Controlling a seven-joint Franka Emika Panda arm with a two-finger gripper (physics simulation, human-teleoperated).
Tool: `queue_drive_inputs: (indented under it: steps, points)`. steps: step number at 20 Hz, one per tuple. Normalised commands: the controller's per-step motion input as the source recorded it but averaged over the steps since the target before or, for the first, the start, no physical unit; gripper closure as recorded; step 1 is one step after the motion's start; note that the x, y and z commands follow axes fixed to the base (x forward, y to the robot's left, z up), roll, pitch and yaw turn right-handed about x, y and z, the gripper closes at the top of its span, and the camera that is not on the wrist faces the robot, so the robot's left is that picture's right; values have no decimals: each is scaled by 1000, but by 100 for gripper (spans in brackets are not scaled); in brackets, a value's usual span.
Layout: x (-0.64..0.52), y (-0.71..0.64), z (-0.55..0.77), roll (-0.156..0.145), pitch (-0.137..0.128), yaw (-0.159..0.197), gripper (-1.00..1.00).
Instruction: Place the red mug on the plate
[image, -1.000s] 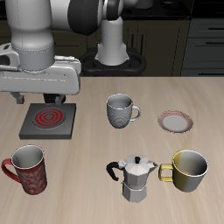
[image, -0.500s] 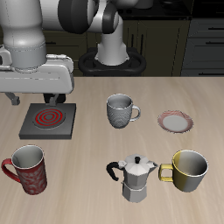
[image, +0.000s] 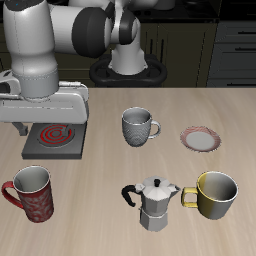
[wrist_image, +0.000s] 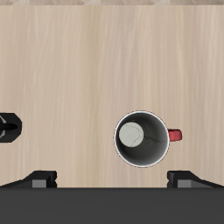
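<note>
Nearest the front edge of the surface (image: 110, 240) stand three things in a row: the red mug (image: 33, 194) at one end, upright with its handle turned outward, a metal moka pot (image: 153, 203) in the middle, and a yellow mug (image: 216, 195) at the other end. Nothing is touching the red mug; it stands free on the wood.

Farther back sit the square burner (image: 40, 148) with its red spiral, a grey-white mug (image: 137, 127) about mid-table, and the plate (image: 201, 139), which lies bare, well apart from the red mug and diagonally across the surface from it.

The gripper (image: 47, 123) hangs above the burner's side of the table, high over the red mug's end. Its own view looks straight down into the mug's pale inside (wrist_image: 143, 137), with the red handle (wrist_image: 174, 135) poking out to one side, and its two fingertips (wrist_image: 42, 178) show wide apart, spread with nothing between them.

I'd say the approach is in hand: the arm is lining up over the mug. Next it needs to come down, set one finger inside the rim and one outside, then pinch and lift.
</note>
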Motion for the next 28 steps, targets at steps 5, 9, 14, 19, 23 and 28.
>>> queue_drive_inputs:
  steps: [5,9,14,19,23,28]
  points:
    - [62,-33,-265,-19,2,27,-100]
    - [57,-144,-188,-26,-10,-7,-100]
    - [60,-51,-195,-17,15,-2,-100]
    - [60,52,-201,0,11,-2,-100]
    - [75,158,-158,24,13,12,-100]
    - [102,55,-122,-1,10,21,-100]
